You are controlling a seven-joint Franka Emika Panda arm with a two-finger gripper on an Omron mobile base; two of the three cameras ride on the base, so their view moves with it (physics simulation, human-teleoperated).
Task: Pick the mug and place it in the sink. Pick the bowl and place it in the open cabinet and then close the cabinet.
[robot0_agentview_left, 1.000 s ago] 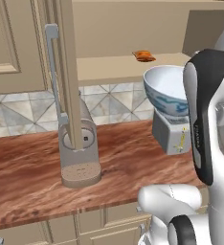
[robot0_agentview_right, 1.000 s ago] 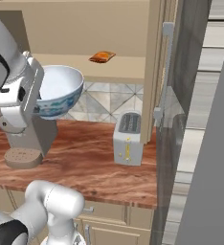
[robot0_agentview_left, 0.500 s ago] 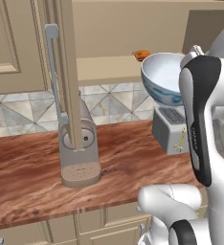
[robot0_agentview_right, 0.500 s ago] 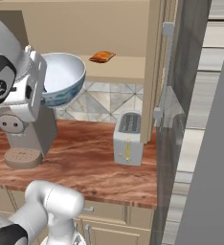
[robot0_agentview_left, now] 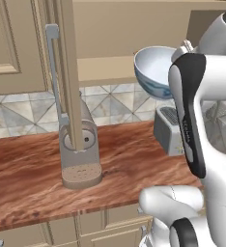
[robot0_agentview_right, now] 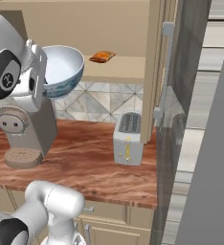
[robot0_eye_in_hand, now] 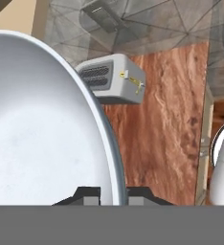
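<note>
Bowl [robot0_agentview_left: 156,70], white inside with a pale blue pattern outside, held in the air in front of the open cabinet [robot0_agentview_right: 128,33], tilted so that its mouth faces partly sideways, above the toaster [robot0_agentview_right: 128,138]. In the hand view the bowl [robot0_eye_in_hand: 42,124] takes up the left half, and its rim runs down between the two fingers [robot0_eye_in_hand: 87,196], which are closed on that rim, one inside the bowl and one outside. The gripper [robot0_eye_in_hand: 113,195] is largely hidden here, with little more than the finger tips visible. In the left base view the arm's dark-banded link covers the right part of the bowl; in the right base view the hand covers its left edge.

A small orange item [robot0_agentview_right: 102,57] lies on the cabinet shelf [robot0_agentview_right: 118,71], behind and to the right of the bowl. The cabinet's open door [robot0_agentview_left: 69,72], seen edge-on with its long silver handle [robot0_agentview_left: 53,72], crosses in front of the coffee machine [robot0_agentview_left: 80,152] on the wood-grained desk [robot0_agentview_left: 33,178]. The second door [robot0_agentview_right: 181,76] stands open at the right, cut off by the frame's top edge.

Compared with the frames of one second ago, the bowl is higher and nearer the shelf opening, and it is more tilted.
</note>
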